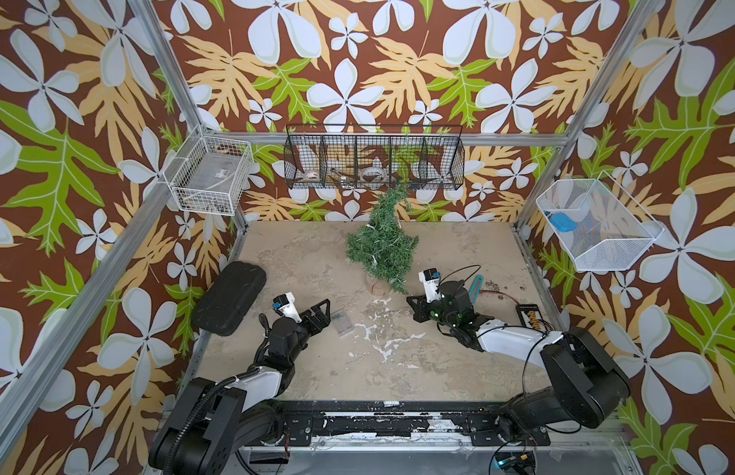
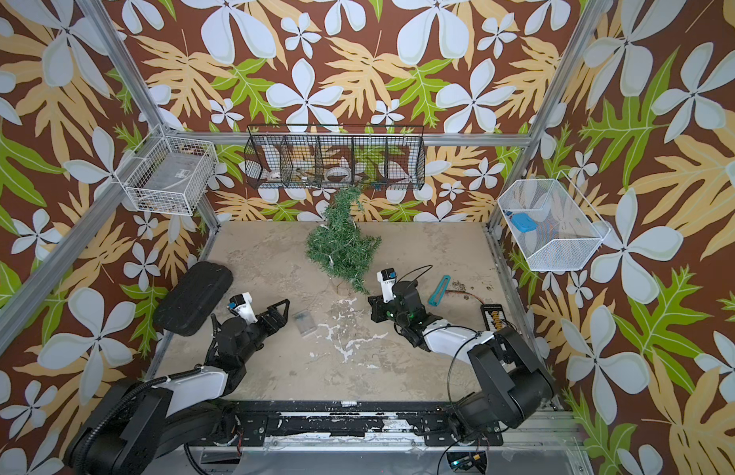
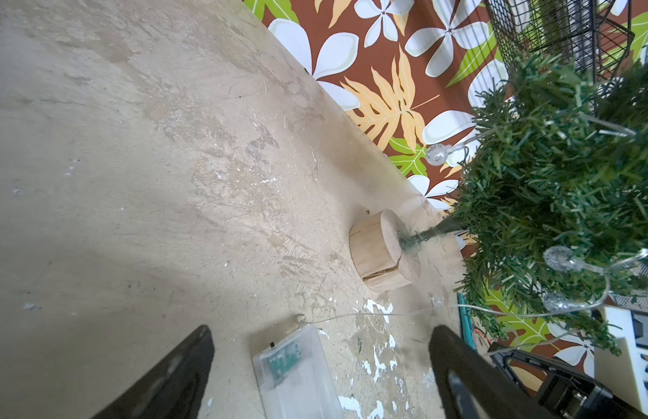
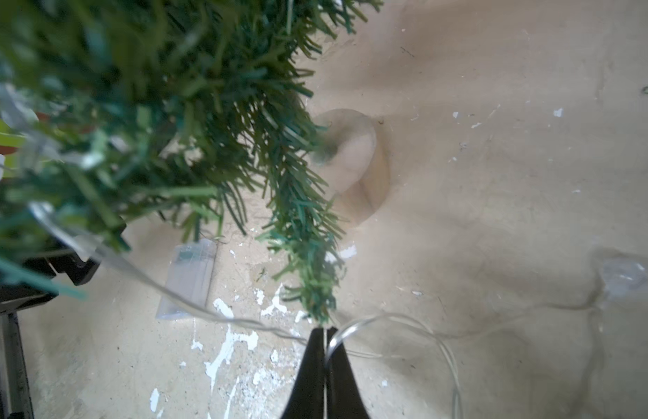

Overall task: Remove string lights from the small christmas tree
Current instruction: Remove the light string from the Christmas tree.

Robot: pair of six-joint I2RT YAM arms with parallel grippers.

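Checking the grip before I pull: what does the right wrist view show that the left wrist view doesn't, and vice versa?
Only right wrist: the right gripper, fingers shut on the string lights wire. Only left wrist: the left gripper open, facing the battery box, and the black wire basket beyond the small christmas tree. Both: the tree, its wooden base and the battery box on the table.

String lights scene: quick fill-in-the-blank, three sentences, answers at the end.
1. The right gripper is shut on the ____ of the string lights.
2. The left gripper has its jaws ____, near the battery box.
3. The round base of the tree is made of ____.
Answers: wire; open; wood.
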